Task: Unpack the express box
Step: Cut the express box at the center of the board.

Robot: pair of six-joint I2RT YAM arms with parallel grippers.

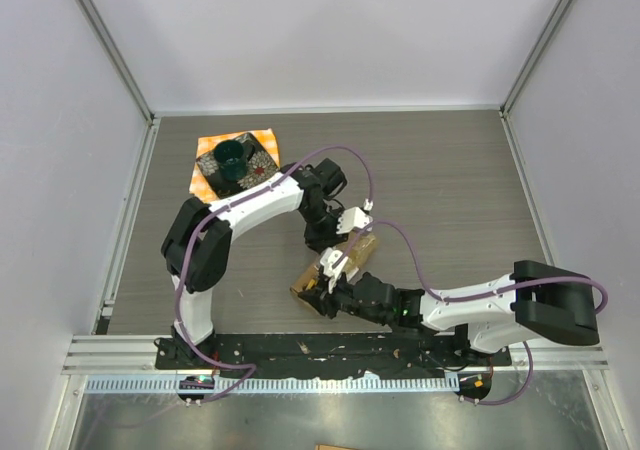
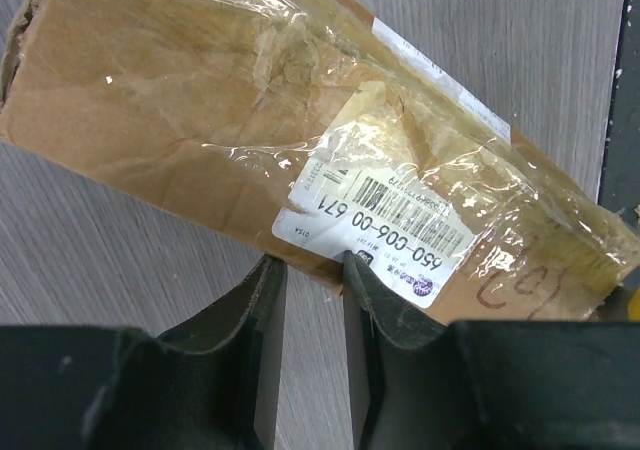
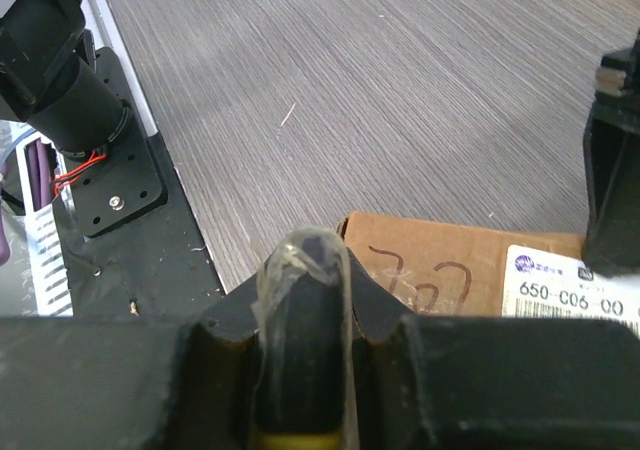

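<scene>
The right fingers [image 3: 296, 315] are clamping a dark round-tipped object [image 3: 300, 265] with clear film over its tip, right at the near end of the express box [image 1: 363, 246]. The box is lying slantwise on the surface [image 1: 450, 190], centre front, label facing up. The left fingers [image 2: 312, 265] are standing slightly apart with nothing between them, tips at the box's labelled long edge. Far left, a dark dish [image 1: 232, 155] is sitting on an orange cloth [image 1: 262, 138].
</scene>
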